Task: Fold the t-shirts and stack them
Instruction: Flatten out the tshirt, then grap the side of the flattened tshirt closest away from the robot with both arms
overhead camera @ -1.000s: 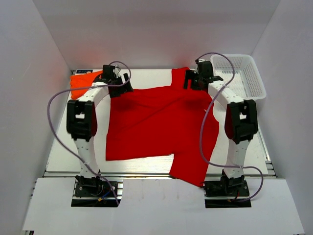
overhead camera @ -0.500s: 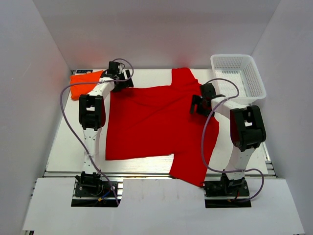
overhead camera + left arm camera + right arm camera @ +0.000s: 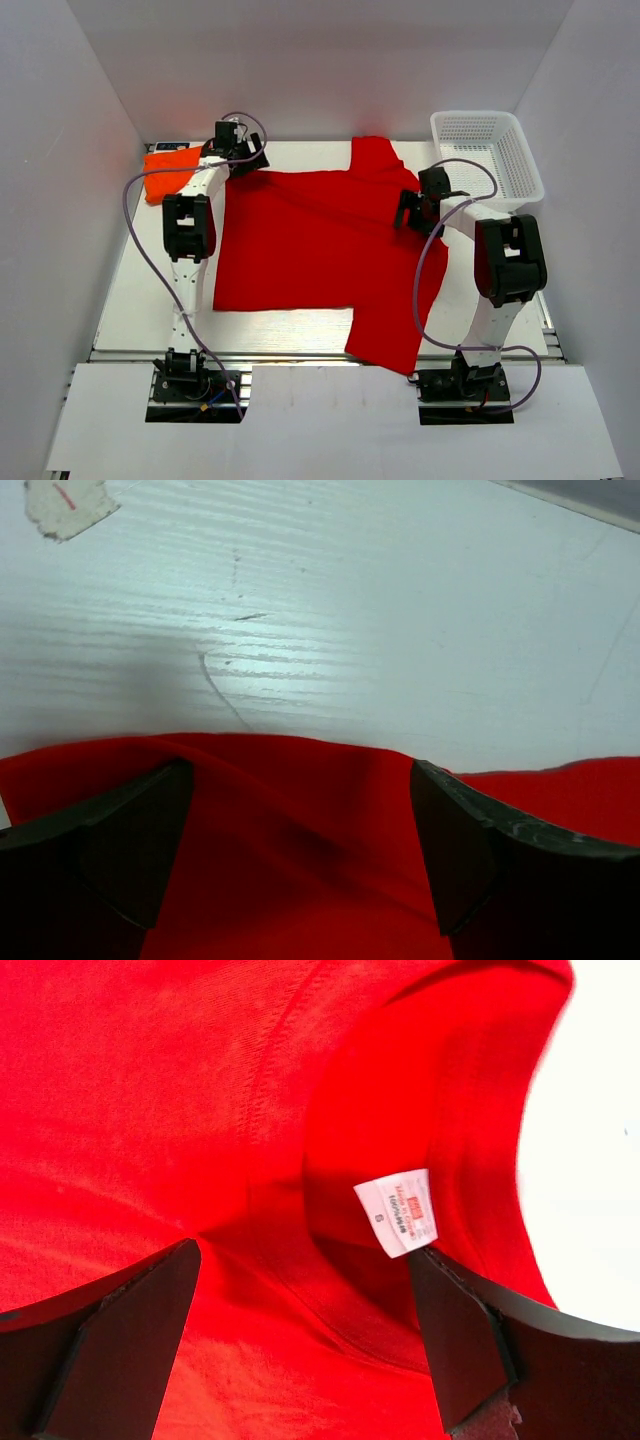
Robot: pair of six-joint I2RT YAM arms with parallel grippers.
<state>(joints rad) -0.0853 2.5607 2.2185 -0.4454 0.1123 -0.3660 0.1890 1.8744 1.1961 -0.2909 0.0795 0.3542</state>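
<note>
Left gripper (image 3: 300,852): jaws wide, clamping nothing, straddling the far hem edge of the bright red cotton short-sleeved t-shirt (image 3: 310,250), cloth right beneath. Right gripper (image 3: 300,1330): also spread, empty, over the collar by the small white neck label (image 3: 397,1212). Red shirt lies flat mid-table, long axis left-right: hem toward left arm, neck toward right arm, 1 sleeve far, 1 near. Folded orange cotton t-shirt (image 3: 170,172) sits far-left, just beside the left gripper, so left arm is nearer. White plastic mesh basket (image 3: 490,150) far-right.
</note>
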